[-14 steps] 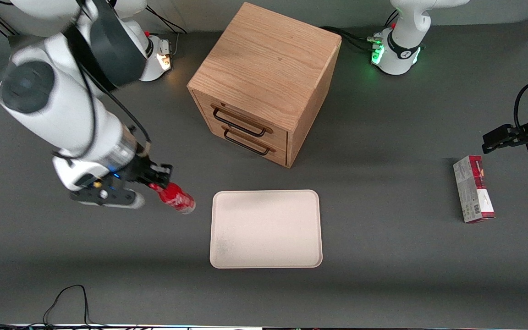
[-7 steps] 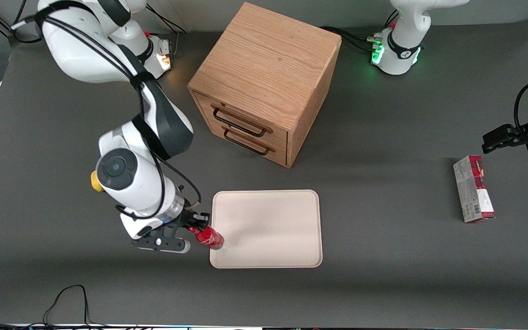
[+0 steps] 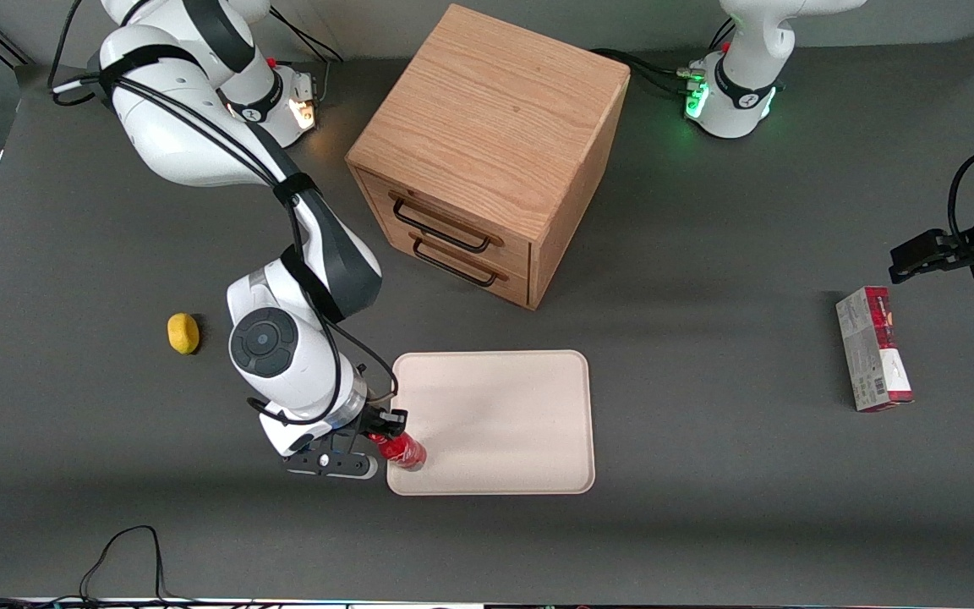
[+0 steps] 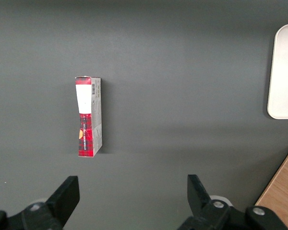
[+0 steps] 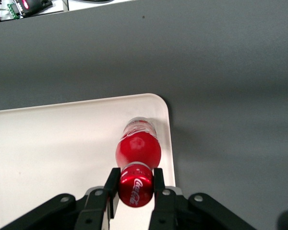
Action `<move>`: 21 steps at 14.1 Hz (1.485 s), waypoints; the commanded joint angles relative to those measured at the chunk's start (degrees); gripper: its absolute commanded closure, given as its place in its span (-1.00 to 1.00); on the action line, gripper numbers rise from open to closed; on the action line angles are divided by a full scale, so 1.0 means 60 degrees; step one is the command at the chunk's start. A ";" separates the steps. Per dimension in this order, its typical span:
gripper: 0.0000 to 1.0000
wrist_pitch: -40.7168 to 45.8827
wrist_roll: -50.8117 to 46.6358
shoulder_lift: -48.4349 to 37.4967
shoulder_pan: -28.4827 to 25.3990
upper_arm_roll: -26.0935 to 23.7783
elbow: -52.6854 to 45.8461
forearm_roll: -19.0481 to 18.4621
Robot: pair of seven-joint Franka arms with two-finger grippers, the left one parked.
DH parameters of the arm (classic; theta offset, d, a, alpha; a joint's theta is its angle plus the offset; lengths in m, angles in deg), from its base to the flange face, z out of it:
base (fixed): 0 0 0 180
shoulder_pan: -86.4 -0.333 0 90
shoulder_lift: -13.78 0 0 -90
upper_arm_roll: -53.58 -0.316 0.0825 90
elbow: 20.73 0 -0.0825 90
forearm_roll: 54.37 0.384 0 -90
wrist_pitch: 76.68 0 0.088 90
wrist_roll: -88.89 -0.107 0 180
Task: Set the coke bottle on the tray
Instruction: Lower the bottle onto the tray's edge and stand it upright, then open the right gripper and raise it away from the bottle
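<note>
We've got the gripper [image 3: 383, 436] clamped tight on the coke bottle [image 3: 403, 451] by its red cap, hanging over the tray [image 3: 495, 406] corner nearest the camera at the working arm's end. A lemon [image 3: 183, 332] sits around 10 o'clock from the bottle.

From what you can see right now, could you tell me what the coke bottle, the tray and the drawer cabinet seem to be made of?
The coke bottle, held at the neck by the gripper over the tray's corner, looks like glossy red plastic with a clear base, though glass is possible. The tray appears matte cream plastic or melamine, faintly speckled. The drawer cabinet shows oak-like wood grain, with dark metal-looking handles.
</note>
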 commanded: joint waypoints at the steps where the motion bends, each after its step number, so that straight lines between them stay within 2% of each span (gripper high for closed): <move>1: -0.98 -0.0331 -0.0346 0.0056 -0.0158 0.0086 -0.0026 -0.0409; 2: -1.00 -0.0594 -0.0418 0.0027 -0.0187 0.0071 0.0208 -0.0874; 3: -1.00 -0.0814 -0.0854 0.0012 -0.0202 0.0071 0.0384 -0.1053; 8: -1.00 -0.1036 -0.1107 -0.0178 -0.0187 0.0071 0.0430 -0.1069; 11: -1.00 -0.0875 -0.1063 -0.1024 -0.0144 0.0115 0.0939 -0.0981; 12: -1.00 -0.0715 -0.1034 -0.1463 -0.0100 0.0260 0.1349 -0.0822; 14: -1.00 -0.0189 -0.0467 -0.2386 -0.0099 0.0947 0.1980 0.0403; 16: -1.00 0.0775 0.1199 -0.3498 -0.0100 0.1635 0.2581 0.1548; 17: -1.00 0.1447 0.1932 -0.4200 -0.0041 0.2016 0.3033 0.1872; 21: -1.00 0.3048 0.3928 -0.6764 0.0134 0.3115 0.5054 0.1949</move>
